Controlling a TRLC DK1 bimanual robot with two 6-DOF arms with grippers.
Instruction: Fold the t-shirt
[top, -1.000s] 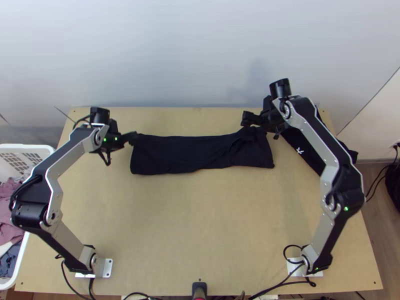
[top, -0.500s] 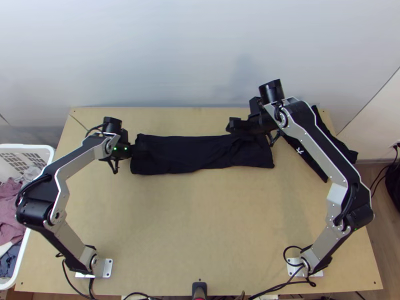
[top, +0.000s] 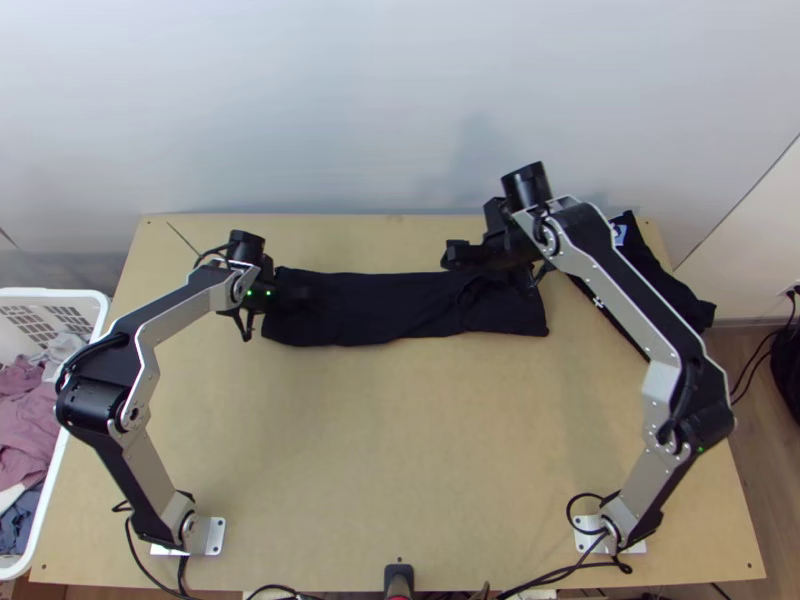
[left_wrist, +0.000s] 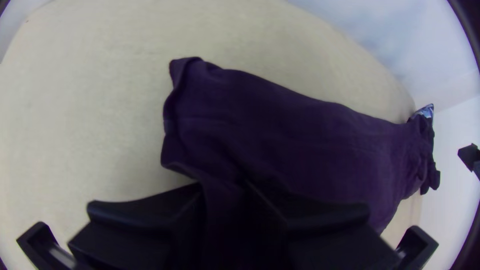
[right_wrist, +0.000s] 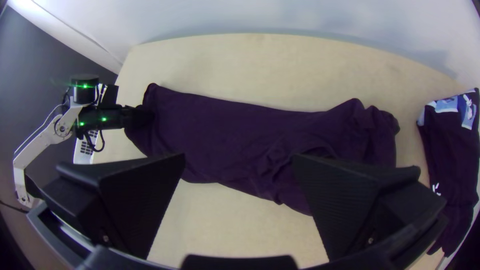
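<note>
T-shirt (top: 380, 312) lay strip-like, upper centre; left gripper (top: 296, 293) met its left end, grasp indiscernible; right gripper (top: 470, 260), upper right, gaped.

This looks like a robotics lab or test station. Two jointed robot arms stand on the tabletop (top: 400, 430), with the left pincer (top: 288, 293) and right pincer (top: 462, 256) on their ends; metal base plates (top: 216, 538) and loose black cables (top: 545, 578) lie on the near side of both. Beyond the pincers rises a plain pale wall (top: 330, 110). Out to the left of the left pincer, a white laundry basket (top: 50, 294) of clothes (top: 25, 410) gives a homelike touch; to the right of the right pincer is wood-look flooring (top: 748, 500). Whether the building is a home or an office, I can't tell.
</note>
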